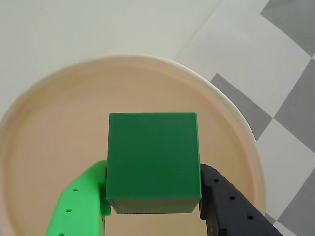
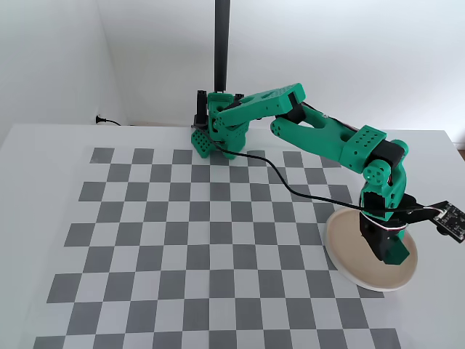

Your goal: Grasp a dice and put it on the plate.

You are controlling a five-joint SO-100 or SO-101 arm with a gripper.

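In the wrist view, nearest the lens at the bottom of the frame, the gripper [image 1: 153, 196] has its jaws pinching the dice [image 1: 153, 160]: a bright green finger presses its left side and a black finger its right side. The dice is a dark green cube with plain faces, sitting at the centre of the frame. Behind it the plate [image 1: 59, 118] fills most of the picture, beige-pink inside with a paler raised rim curving across the top and down the right. Whether the cube touches the plate's floor or hangs just above it cannot be told. Past the rim, at the upper right, lie grey and white squares of the checkerboard [image 1: 290, 113], and at the upper left plain white desk [image 1: 74, 29].

In the fixed view the checkerboard [image 2: 182, 240] covers the lower and middle part of the frame, flat on the white desk [image 2: 43, 153]. The plate [image 2: 341, 243] lies at the lower right, on the board's right edge, and the gripper [image 2: 383, 254] stands down over it; the dice itself is visible there. The green arm [image 2: 320, 134] rises from the plate toward its base at the upper centre, with a black cable [image 2: 290, 190] trailing across the squares. Farther back a dark pole [image 2: 221, 43] stands upright against a white wall [image 2: 363, 58], which meets another wall in a corner at the upper left.
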